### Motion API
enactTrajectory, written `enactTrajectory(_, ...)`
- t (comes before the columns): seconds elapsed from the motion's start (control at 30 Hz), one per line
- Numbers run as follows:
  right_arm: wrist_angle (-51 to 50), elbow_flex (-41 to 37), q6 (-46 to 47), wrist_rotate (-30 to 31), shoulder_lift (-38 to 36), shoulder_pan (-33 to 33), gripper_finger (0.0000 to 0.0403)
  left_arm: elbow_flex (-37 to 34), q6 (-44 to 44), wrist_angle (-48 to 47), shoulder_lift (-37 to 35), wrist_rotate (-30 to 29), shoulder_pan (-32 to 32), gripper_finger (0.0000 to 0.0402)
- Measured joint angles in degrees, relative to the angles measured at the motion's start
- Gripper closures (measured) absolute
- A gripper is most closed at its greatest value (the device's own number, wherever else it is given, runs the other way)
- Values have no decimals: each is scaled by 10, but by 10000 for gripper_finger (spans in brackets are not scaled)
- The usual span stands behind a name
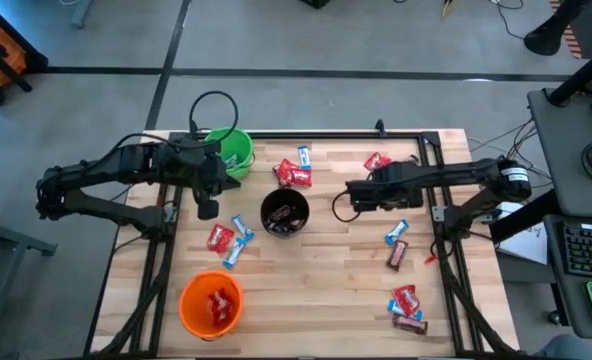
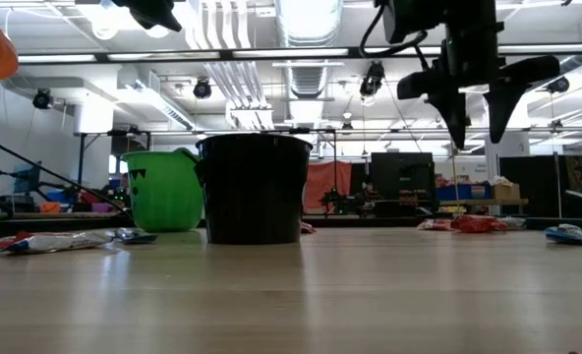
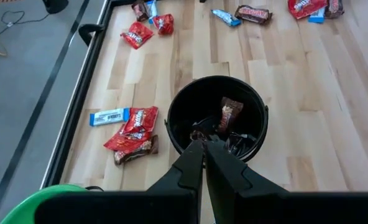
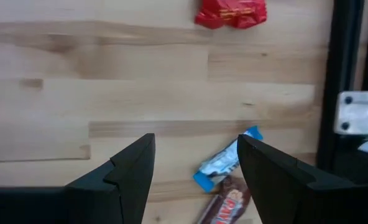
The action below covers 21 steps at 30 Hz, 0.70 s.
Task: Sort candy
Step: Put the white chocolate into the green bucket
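Wrapped candy lies scattered on the wooden table (image 1: 326, 280): red and blue-and-white bars (image 1: 228, 240) left of the black cup (image 1: 284, 212), more at the far side (image 1: 294, 172) and at the right (image 1: 397, 245). The black cup holds brown bars (image 3: 229, 115), and the orange cup (image 1: 211, 303) holds red ones. My left gripper (image 3: 204, 148) hangs shut and empty just left of the black cup. My right gripper (image 4: 196, 163) points down, open and empty, well above the table (image 2: 478, 116). A blue-and-white bar (image 4: 224, 163) and a brown bar (image 4: 224, 205) lie below it.
A green cup (image 1: 231, 150) stands at the table's far left corner. A black frame (image 4: 342, 74) borders the table's right side. More candy (image 1: 406, 308) lies at the near right. Bare wood stretches between the black cup and the near edge.
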Motion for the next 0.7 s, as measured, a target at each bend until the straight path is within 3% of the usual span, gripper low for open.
enactTrajectory(0.23, 1, -31, 113, -4, 4, 34, 181, 0, 26, -3, -9, -33, 0, 401)
enactTrajectory(0.5, 14, -97, 243, -62, 4, 80, 181, 0, 70, -7, -36, -34, 0, 401)
enactTrajectory(0.7, 64, -132, 317, -66, 4, 99, 181, 0, 84, -7, -45, -33, 0, 401)
